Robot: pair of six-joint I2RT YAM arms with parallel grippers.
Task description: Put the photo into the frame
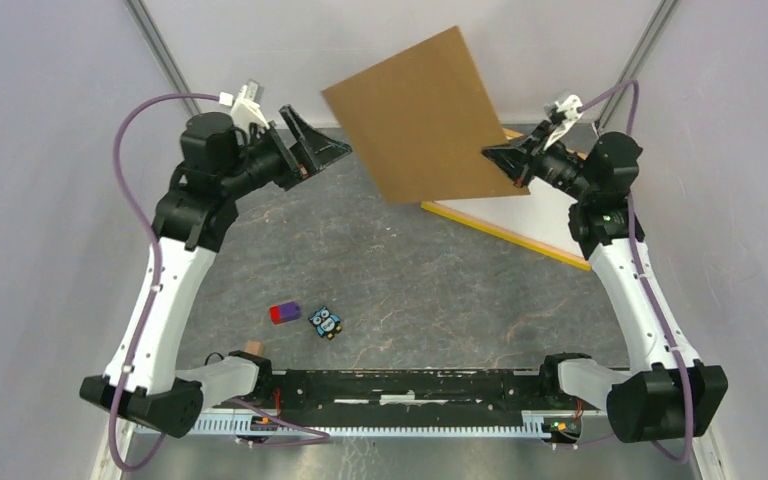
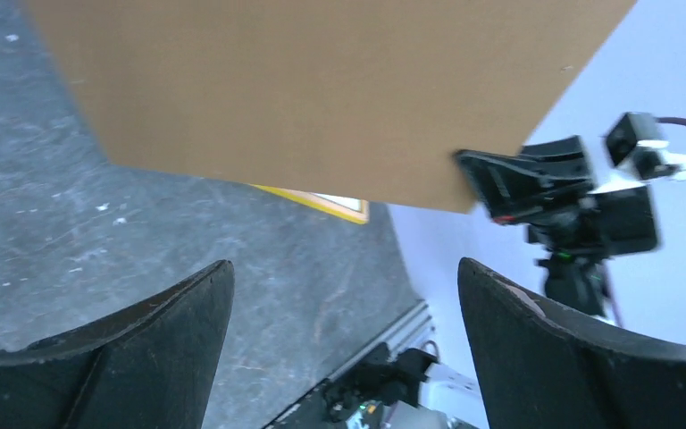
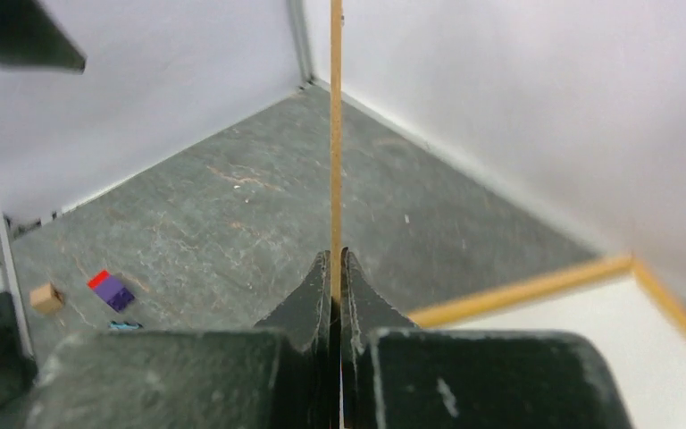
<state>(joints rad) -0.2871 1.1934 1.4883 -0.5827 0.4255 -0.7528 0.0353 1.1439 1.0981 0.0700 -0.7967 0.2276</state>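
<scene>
My right gripper (image 1: 498, 157) is shut on the lower right edge of a brown hardboard panel (image 1: 425, 115), which it holds tilted in the air over the back of the table. In the right wrist view the panel (image 3: 336, 134) shows edge-on, pinched between the fingertips of the right gripper (image 3: 336, 256). The frame (image 1: 490, 228), with a thin yellow-orange border, lies flat at the right, partly under the panel. A white surface (image 1: 550, 215) fills it; I cannot tell whether that is the photo. My left gripper (image 1: 320, 135) hangs open and empty left of the panel, its jaws wide apart (image 2: 344, 264).
A red and purple block (image 1: 284, 313), a small owl figure (image 1: 325, 322) and a wooden cube (image 1: 253, 348) lie near the front left. Grey walls close in the table at the back and sides. A metal rail (image 1: 410, 400) runs along the near edge.
</scene>
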